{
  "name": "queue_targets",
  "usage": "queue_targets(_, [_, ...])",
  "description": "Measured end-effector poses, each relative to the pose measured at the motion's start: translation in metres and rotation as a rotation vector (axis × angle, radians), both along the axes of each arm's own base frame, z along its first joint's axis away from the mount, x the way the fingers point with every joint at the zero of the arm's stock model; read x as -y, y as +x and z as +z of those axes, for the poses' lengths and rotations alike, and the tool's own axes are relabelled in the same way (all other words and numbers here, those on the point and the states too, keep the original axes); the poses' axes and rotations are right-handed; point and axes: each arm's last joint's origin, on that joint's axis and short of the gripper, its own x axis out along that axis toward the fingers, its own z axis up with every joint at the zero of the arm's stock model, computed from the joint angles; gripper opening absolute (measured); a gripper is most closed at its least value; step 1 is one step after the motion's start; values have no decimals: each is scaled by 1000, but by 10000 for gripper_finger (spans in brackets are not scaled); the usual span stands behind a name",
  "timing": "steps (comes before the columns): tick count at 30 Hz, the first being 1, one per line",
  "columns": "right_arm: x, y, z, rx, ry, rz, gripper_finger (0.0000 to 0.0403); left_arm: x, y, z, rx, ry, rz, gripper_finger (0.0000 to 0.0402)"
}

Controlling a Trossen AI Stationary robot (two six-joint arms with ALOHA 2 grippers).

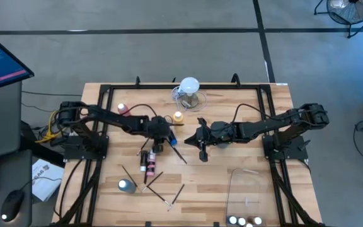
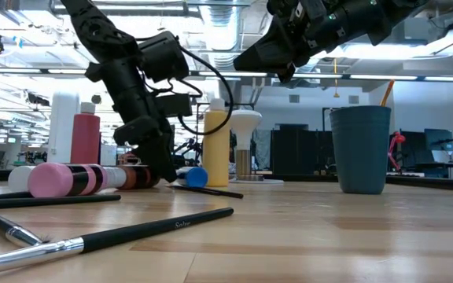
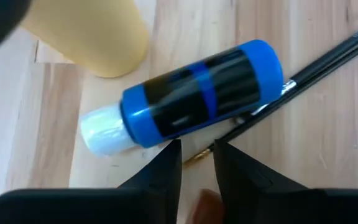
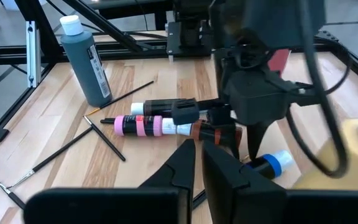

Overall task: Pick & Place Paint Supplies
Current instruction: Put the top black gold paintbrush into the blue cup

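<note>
A blue squeeze bottle (image 3: pixel 197 87) with a white cap lies on its side on the table, next to the upright yellow bottle (image 1: pixel 178 116). A thin dark paintbrush (image 3: pixel 328 59) lies along its base end. My left gripper (image 3: pixel 197 155) points steeply down just beside the blue bottle's side, its fingers a narrow gap apart. My right gripper (image 4: pixel 197 158) hangs shut and empty above the table's middle, facing the left one. A pink bottle (image 4: pixel 145 126) and a brown bottle (image 4: pixel 216 132) lie end to end nearby. My left gripper comes from above, slanting down, and its fingertips (image 3: pixel 173 155) stand right at the long side (image 3: pixel 166 134) of the lying blue bottle. Whether they touch it I cannot tell. A small brass-coloured bit shows in the gap, too small to name.
A red bottle (image 1: pixel 123 109) and a small lamp with a white round top (image 1: pixel 189 88) stand at the far side. A dark green bottle (image 1: pixel 126 185) and loose brushes (image 1: pixel 166 195) are near the front left. At the front right stands a clear bin (image 1: pixel 247 189) beside white-capped bottles (image 1: pixel 244 221).
</note>
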Motion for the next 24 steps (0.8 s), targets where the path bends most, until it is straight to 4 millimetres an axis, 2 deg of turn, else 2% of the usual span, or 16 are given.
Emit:
queue_targets(5, [0,0,0,0,0,0,20,-2,0,0,7,-51,-22,83])
queue_targets(24, [0,0,0,1,13,-5,22,-2,-2,-1,-12,-32,-65,83])
